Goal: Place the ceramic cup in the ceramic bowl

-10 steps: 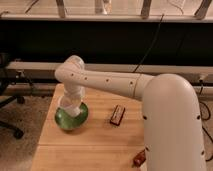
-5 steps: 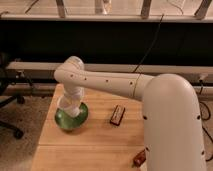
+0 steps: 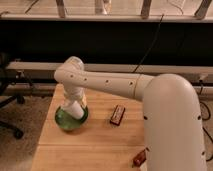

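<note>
A large white robot arm reaches from the lower right of the scene across a light wooden table toward its left side. The arm bends at a rounded joint and turns downward, ending in the hand, which hangs directly over the ceramic bowl. The bowl is wide, shallow and green with a darker rim, and it sits on the table near the left edge. Inside the bowl, under the end of the arm, is a pale white shape that appears to be the ceramic cup, leaning a little toward the right rather than standing straight. The hand and the cup run together in pale tones, so it cannot be told how far the hand is spread or whether it grips the cup. To the right of the bowl, apart from it, a small dark rectangular object lies flat on the table. Near the front edge of the table, beside the thick base of the arm, lies a small reddish-brown object. Behind the table runs a dark wall with a pale horizontal rail, and a thin black cable hangs down across it.
</note>
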`<state>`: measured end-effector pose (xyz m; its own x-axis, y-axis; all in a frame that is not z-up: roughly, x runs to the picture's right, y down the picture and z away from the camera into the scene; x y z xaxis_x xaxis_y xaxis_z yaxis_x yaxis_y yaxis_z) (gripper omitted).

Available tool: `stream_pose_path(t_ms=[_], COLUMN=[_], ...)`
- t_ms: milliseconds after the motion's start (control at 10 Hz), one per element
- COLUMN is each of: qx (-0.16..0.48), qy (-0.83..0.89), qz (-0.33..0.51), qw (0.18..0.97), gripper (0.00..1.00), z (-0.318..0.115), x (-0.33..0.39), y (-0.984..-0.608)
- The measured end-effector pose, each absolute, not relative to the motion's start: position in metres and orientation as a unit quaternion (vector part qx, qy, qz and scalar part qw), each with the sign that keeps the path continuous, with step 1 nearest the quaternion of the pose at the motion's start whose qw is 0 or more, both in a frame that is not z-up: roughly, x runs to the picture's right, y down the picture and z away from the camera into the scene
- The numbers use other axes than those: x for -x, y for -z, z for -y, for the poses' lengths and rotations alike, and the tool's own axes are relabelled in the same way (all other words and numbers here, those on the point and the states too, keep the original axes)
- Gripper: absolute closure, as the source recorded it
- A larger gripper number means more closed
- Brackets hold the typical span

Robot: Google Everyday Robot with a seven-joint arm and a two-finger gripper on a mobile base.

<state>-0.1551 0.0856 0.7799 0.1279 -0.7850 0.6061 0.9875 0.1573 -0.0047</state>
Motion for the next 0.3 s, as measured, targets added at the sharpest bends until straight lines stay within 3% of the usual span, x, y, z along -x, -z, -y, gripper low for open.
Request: stream_pose_path(t_ms=[300], qx=[0.209], qy=[0.614], qz=[0.242], qw=[0.722], gripper=[0.14], z=[-0.0868], x=[0.1538], y=[-0.7802])
